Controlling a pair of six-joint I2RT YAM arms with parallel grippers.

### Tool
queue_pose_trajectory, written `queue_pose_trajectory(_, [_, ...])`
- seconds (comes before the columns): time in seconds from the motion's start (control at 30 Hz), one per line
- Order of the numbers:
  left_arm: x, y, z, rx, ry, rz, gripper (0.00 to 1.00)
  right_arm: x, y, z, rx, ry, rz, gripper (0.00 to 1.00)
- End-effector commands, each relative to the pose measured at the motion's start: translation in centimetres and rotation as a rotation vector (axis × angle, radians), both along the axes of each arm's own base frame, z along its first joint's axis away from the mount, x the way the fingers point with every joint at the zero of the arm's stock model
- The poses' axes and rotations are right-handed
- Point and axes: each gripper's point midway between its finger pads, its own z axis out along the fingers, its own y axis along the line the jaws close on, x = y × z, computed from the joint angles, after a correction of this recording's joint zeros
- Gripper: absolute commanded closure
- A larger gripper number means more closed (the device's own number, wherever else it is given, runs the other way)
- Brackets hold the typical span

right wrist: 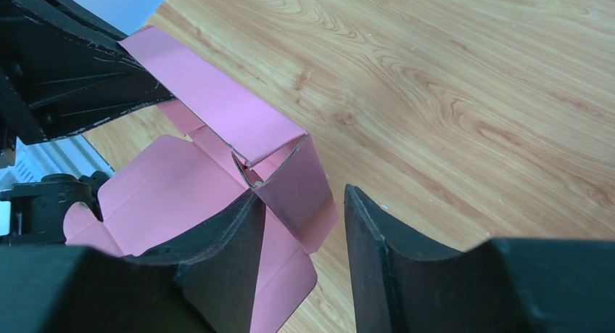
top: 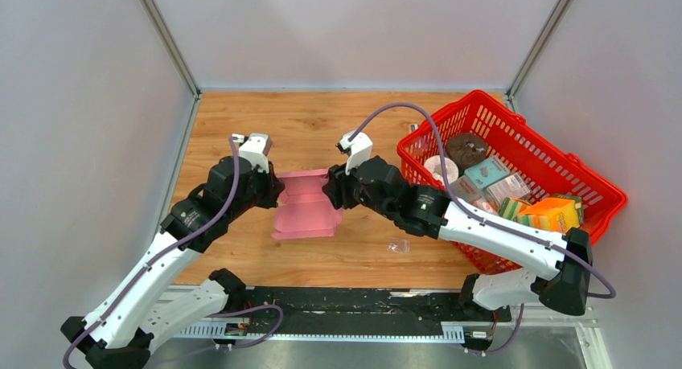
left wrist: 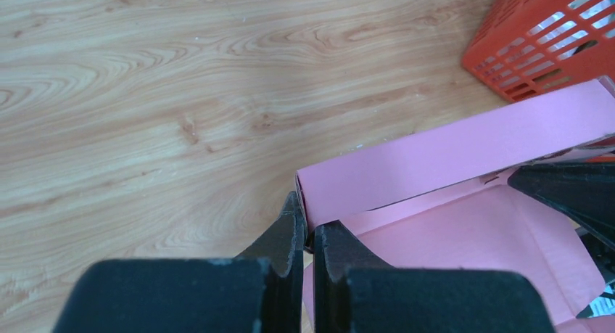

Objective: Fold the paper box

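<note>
Wooden table (top: pixel 322 120), light grain. Red plastic basket (top: pixel 537 148) at its right side, holding a teal box (top: pixel 486 173), an orange box (top: pixel 553 212), a white roll (top: pixel 440 168) and a dark round item (top: pixel 466 149). Small clear scrap (top: pixel 398 246) on the table, near the basket's front.

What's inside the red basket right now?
A white roll, a dark round item, a teal box and an orange box show; the right arm covers the near-left side of the red basket.

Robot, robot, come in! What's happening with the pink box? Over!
Left gripper shut on paper box corner. Right gripper open, astride a raised flap. Red basket sits apart. Over.
</note>
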Motion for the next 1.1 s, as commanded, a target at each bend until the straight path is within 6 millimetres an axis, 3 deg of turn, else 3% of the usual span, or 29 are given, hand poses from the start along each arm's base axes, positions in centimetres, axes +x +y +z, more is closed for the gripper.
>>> queue_pose_trajectory(0.0, [-0.3,-0.2,1.9,-0.013,-0.022,0.000,1.00,1.4,-1.1,0.9,-0.035,-0.063,-0.087,0.49])
queue_pose_trajectory(0.43, [-0.2,0.1,1.8,-0.004,-0.017,0.021,1.00,-1.1,-0.8,1.0,0.045,-0.138,0.088,0.35])
queue_pose_trajectory(0.8, [-0.4,-0.1,1.9,-0.016,-0.021,0.007,1.00,-3.6,0.6,2.6,0.139,-0.207,0.267,0.37])
queue_pose_trajectory(0.87, [-0.3,-0.1,1.9,-0.020,-0.019,0.012,1.00,-2.9,1.0,3.0,0.142,-0.196,0.236,0.41])
queue_pose_trajectory(0.93, [-0.4,0.0,1.9,-0.020,-0.015,0.022,1.00,-1.8,0.7,2.2,0.104,-0.164,0.164,0.44])
queue_pose_trajectory(1.07, [-0.4,0.2,1.8,-0.012,-0.012,0.037,1.00,-1.2,0.4,2.0,0.097,-0.144,0.112,0.43])
